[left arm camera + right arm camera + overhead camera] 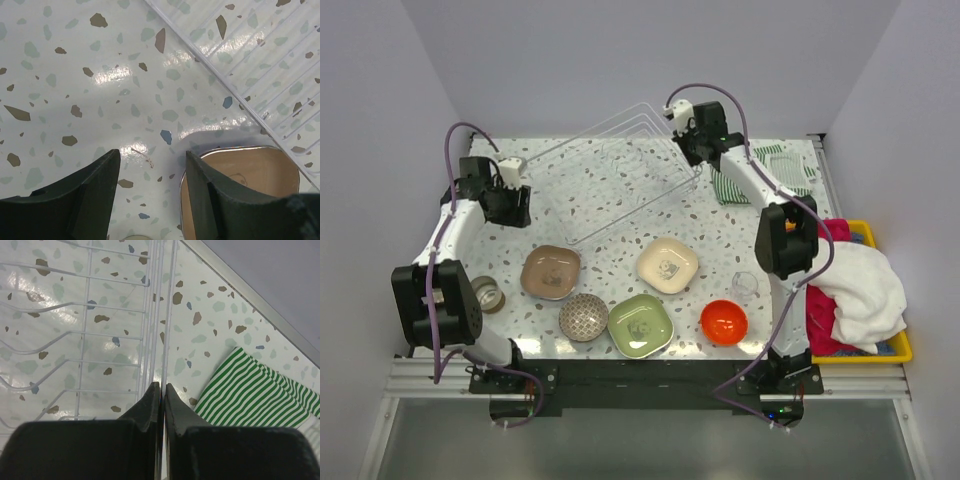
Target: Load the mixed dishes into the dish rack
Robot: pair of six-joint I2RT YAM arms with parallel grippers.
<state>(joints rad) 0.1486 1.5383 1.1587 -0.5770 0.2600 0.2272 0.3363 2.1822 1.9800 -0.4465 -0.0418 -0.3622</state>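
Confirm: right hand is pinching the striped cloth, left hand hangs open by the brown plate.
Not the striped cloth: the right wrist view shows the right hand pinching the rim wire of the dish rack beside it. The left hand is open by the brown plate.

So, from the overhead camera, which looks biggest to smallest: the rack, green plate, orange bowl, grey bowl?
1. dish rack
2. green plate
3. orange bowl and grey bowl: too alike to rank.

brown plate (250,175) — partly hidden behind the left end effector (152,156), cut by the bottom edge.
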